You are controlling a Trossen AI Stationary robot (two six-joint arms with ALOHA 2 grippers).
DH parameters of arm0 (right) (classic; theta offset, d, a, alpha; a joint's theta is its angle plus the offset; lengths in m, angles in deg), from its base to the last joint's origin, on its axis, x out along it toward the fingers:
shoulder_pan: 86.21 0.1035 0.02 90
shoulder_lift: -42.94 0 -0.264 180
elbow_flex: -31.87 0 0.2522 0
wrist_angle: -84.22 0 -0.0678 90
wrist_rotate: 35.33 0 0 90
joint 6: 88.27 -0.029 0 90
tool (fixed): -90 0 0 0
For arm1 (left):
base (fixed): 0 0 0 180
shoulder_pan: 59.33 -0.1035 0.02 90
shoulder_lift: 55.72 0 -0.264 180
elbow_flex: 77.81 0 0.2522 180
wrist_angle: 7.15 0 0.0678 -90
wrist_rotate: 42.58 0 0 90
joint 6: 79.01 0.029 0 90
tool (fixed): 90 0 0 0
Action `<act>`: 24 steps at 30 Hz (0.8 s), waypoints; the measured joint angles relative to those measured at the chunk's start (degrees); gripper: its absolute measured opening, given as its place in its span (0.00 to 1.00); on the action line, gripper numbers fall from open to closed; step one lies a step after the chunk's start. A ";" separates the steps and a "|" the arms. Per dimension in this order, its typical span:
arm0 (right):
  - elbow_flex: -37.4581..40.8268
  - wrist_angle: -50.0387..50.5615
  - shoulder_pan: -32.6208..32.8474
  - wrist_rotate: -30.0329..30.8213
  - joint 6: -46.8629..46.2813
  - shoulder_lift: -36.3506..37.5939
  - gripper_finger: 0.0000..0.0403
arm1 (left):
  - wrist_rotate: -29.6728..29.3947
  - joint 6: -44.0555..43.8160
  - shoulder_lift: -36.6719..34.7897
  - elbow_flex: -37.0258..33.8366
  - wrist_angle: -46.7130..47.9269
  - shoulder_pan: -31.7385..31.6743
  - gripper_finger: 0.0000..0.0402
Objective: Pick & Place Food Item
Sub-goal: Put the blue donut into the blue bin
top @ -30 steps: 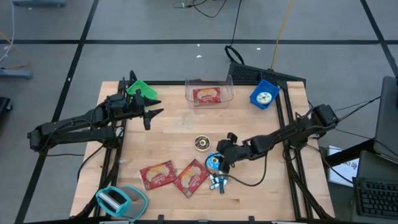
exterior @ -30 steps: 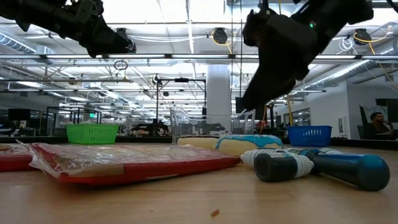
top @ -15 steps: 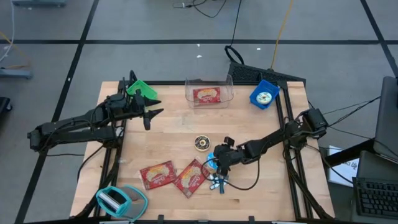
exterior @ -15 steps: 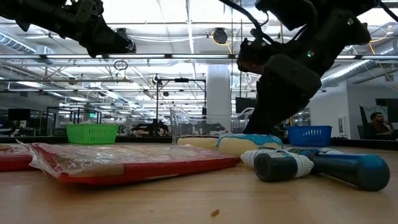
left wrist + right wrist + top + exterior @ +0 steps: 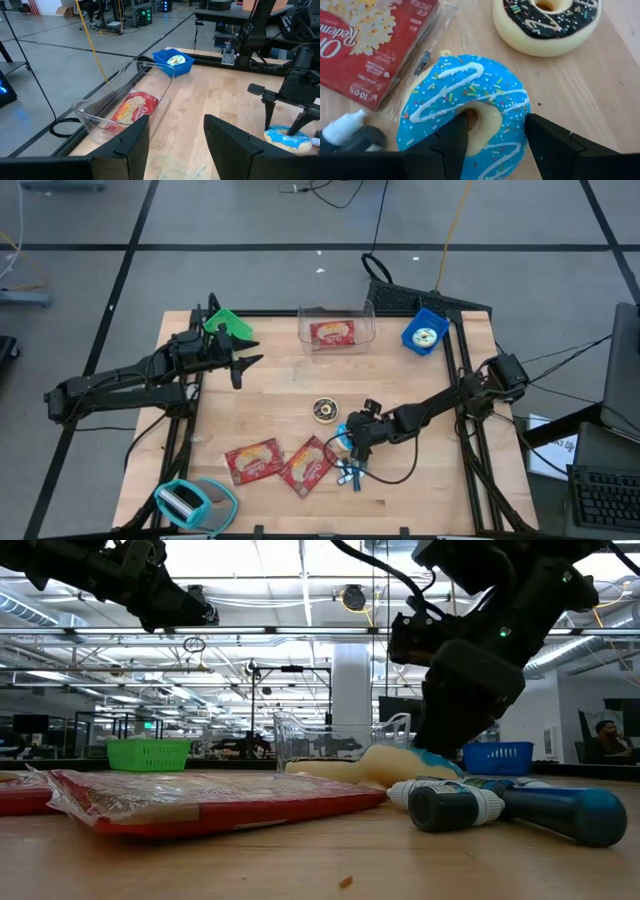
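Observation:
A donut with blue icing and sprinkles (image 5: 470, 95) lies on the wooden table near its middle (image 5: 341, 442), beside a red popcorn packet (image 5: 365, 45). My right gripper (image 5: 495, 122) slants down onto it, open, with its fingers astride one side of the ring (image 5: 400, 765). My left gripper (image 5: 245, 355) hangs open and holds nothing above the table's far left part. A clear bin (image 5: 336, 328) at the far edge holds a popcorn packet (image 5: 132, 106). My right gripper has one finger (image 5: 452, 137) in the donut's hole (image 5: 472, 116) and the other (image 5: 547, 142) outside the rim, slanting down from the table's right. The jaws stand wide, not pinched. In the low view the donut's one side (image 5: 385, 762) is tipped up off the table.
A chocolate donut (image 5: 325, 410) lies just beyond the blue one. Two red popcorn packets (image 5: 253, 460) (image 5: 308, 465) and blue-and-white bottles (image 5: 350, 473) lie nearer. There is a blue basket (image 5: 425, 332) with a donut at the far right, a green basket (image 5: 225, 322) at the far left and a teal tape dispenser (image 5: 195, 500) at the near left.
My right gripper has come down onto the blue donut and tipped more steeply downward, staying open. The donut, flat a second ago, now stands tilted with one side raised.

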 joint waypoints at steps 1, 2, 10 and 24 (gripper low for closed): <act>0.02 0.62 -0.01 -0.06 -0.01 0.80 0.46 | 0.02 0.00 0.00 0.00 0.00 0.02 0.46; 0.04 0.91 -0.15 0.06 -0.09 1.45 0.46 | 0.00 0.00 0.02 0.00 0.00 0.00 0.46; 0.15 2.70 -1.40 1.28 -1.75 4.02 0.46 | 0.02 0.00 0.00 0.00 -0.04 0.00 0.46; 0.12 -0.93 -1.73 -1.92 -4.82 2.80 0.46 | 0.02 0.00 0.00 0.00 -0.09 0.02 0.46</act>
